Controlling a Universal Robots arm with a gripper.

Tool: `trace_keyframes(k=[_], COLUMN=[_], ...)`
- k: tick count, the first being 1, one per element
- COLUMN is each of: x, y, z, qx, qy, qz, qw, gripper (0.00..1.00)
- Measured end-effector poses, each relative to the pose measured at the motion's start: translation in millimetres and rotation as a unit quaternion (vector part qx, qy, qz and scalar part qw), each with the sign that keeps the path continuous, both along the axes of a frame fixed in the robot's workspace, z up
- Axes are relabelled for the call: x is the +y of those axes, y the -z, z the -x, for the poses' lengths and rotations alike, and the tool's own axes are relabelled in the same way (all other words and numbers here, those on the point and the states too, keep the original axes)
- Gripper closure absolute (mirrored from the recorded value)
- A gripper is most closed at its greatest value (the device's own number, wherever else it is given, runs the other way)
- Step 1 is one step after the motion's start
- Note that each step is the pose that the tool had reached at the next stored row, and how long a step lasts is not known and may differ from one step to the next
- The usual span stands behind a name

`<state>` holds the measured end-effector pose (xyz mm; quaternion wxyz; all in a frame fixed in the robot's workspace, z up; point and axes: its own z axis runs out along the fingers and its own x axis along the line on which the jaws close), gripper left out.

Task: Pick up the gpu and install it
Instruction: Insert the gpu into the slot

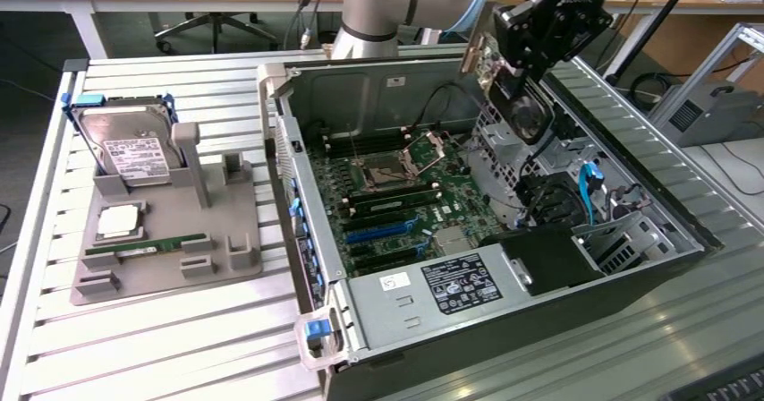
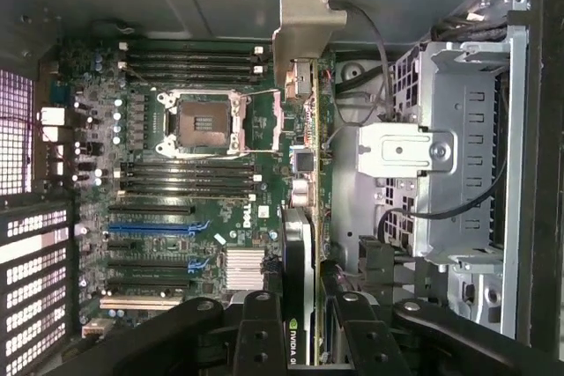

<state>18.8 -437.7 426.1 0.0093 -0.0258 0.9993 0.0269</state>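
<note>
The gpu (image 2: 298, 253) carries a white NVIDIA mark, printed sideways on the edge of its black cooler. The motherboard (image 2: 203, 209) shows a white Dell logo beside the blue slots. Print on the power supply label (image 1: 468, 283), lower middle of the exterior view, cannot be read.

Exterior view: bright, even light from above; slatted table (image 1: 156, 338) beside the computer case (image 1: 301, 204) pale, nearly washed out; shadows soft, gathered under the case's walls; black shroud (image 1: 549, 262) inside the case a dark block, little detail. Wrist view: case interior dimmer; perforated case wall (image 2: 22, 121) blown out to purplish white; gpu (image 2: 301, 244) bracket catches light; gripper (image 2: 304, 305) over the case's opening dark, in shadow.
</note>
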Motion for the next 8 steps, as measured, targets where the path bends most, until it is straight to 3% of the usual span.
trace_keyframes(k=[2, 5, 8], x=[0.0, 0.0, 0.0], y=[0.1, 0.5, 0.8], z=[0.0, 0.0, 0.0], qx=[0.0000, 0.0000, 0.0000], qy=[-0.030, -0.083, -0.110], qz=[0.0002, 0.0006, 0.0009], qw=[0.9995, 0.9966, 0.9939], gripper=[0.73, 0.73, 0.73])
